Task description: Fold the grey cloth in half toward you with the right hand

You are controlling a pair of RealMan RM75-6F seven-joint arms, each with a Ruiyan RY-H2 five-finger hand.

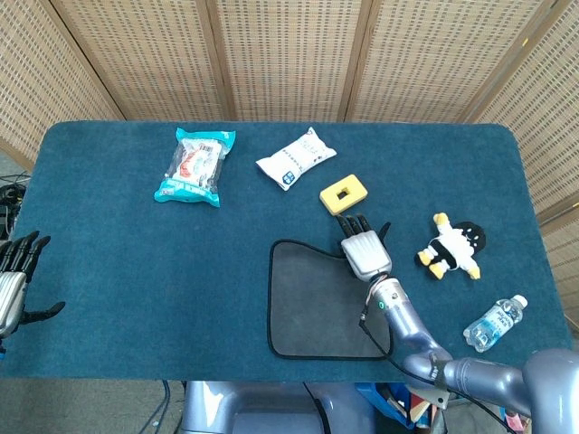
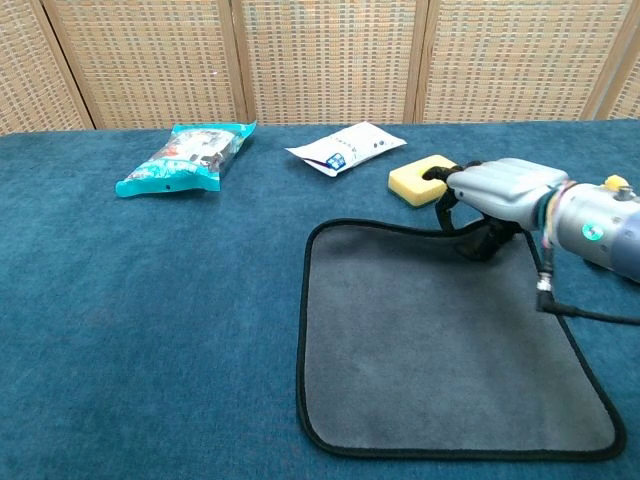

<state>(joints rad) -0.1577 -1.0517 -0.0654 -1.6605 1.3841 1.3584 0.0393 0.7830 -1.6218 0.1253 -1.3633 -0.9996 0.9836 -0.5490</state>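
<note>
The grey cloth (image 1: 317, 298) with black edging lies flat on the near right part of the blue table (image 1: 136, 271). My right hand (image 1: 365, 249) sits over its far right corner, fingers curled down. In the chest view the right hand (image 2: 500, 195) pinches the cloth's (image 2: 440, 340) far edge, which rises a little off the table into the fingers. The corner itself is hidden under the hand. My left hand (image 1: 14, 280) hangs off the table's left side with fingers spread, holding nothing.
A yellow sponge block (image 1: 344, 194) lies just beyond the right hand. A white packet (image 1: 296, 158) and a teal snack bag (image 1: 194, 165) lie at the back. A plush toy (image 1: 452, 246) and a water bottle (image 1: 495, 321) lie to the right.
</note>
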